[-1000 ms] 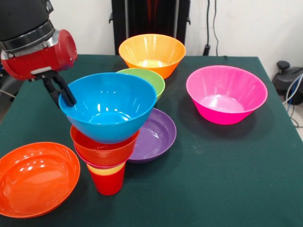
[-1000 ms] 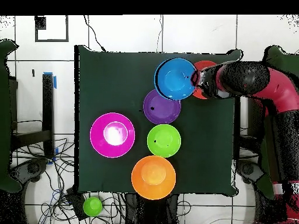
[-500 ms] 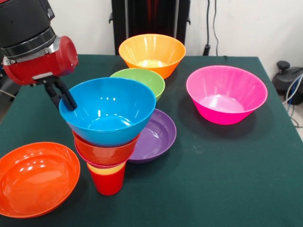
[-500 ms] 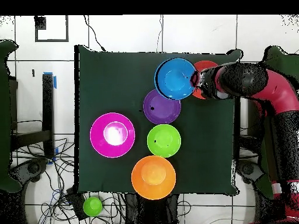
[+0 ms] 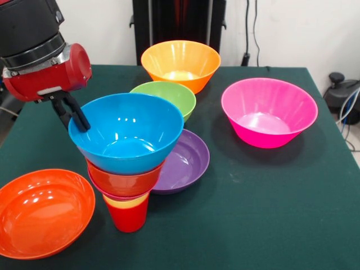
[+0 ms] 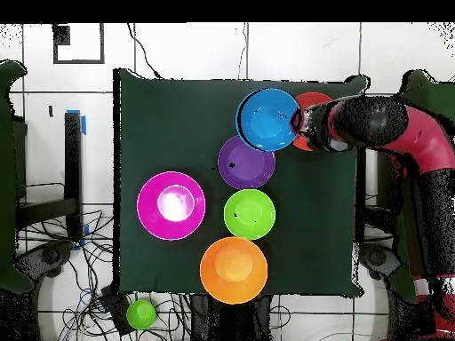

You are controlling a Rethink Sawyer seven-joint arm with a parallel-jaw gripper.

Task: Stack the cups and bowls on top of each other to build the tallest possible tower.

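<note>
The tower stands near the front left of the table: a red cup [image 5: 128,216] as base, a yellow cup's rim [image 5: 125,202] just showing above it, an orange-red bowl [image 5: 124,181], a crimson-pink rim under that, and a wide blue bowl [image 5: 126,135] on top. My gripper [image 5: 76,122] is at the blue bowl's left rim, one finger inside and one outside, shut on it. From overhead the blue bowl [image 6: 267,119] hides the stack below it, and the gripper [image 6: 300,122] sits at its right edge.
Loose bowls lie around the tower: orange [image 5: 42,211] front left, shallow purple [image 5: 188,160] touching its right side, green [image 5: 169,93] behind, light orange [image 5: 180,62] at the far edge, magenta-pink [image 5: 269,112] on the right. A small green object [image 6: 140,313] lies off the table.
The blue bowl has sunk a little and levelled onto the orange-red bowl. My gripper has shifted slightly with its rim.
</note>
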